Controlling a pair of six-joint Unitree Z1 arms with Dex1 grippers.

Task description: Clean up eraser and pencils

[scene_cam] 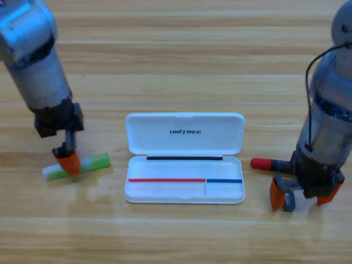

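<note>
**Two grippers down on the table, one each side of the open case**

Eraser [288, 201]: lower right of frame, mostly hidden, only a dark sliver showing between the right gripper's [300, 194] orange jaws. Jaws are spread, one tip left of the eraser, the other further right at the lower edge of the arm. Whether they touch the eraser, can't tell. Nothing visibly clamped.

Red-capped marker [269, 164]: just above the eraser, lying roughly level, red cap end pointing left toward the case. Its barrel runs under the right arm, so only the cap and a short black stretch are visible.

Green stick [91, 164]: lower left of frame, lying on the wood at a slight tilt, green end to the right, pale end to the left. Left gripper [69, 162] points straight down onto its middle; one orange tip shows over the stick, the rest is hidden by the gripper body. Jaw gap not visible, so can't tell if it is open or closed, or gripping the stick.

White case [185, 193]: centre of frame, lid flipped up and back, tray facing the camera. Sits between the green stick and the marker, apart from both.

Wooden table [176, 55] under all of it. Left arm enters from the upper left corner, right arm from the right edge.
</note>
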